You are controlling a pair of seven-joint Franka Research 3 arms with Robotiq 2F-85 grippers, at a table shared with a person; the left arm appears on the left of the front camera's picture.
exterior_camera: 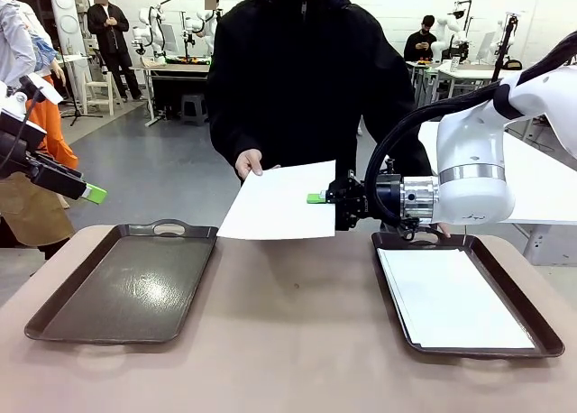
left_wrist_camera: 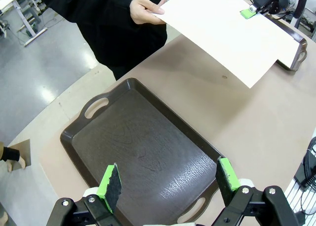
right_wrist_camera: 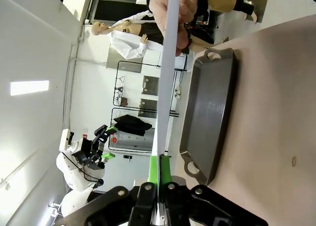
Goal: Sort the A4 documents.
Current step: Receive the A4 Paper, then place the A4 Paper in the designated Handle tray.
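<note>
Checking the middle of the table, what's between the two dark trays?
In the front view, bare tabletop lies between the left tray and the right tray. The held sheet hangs above that gap, not resting on it.
</note>
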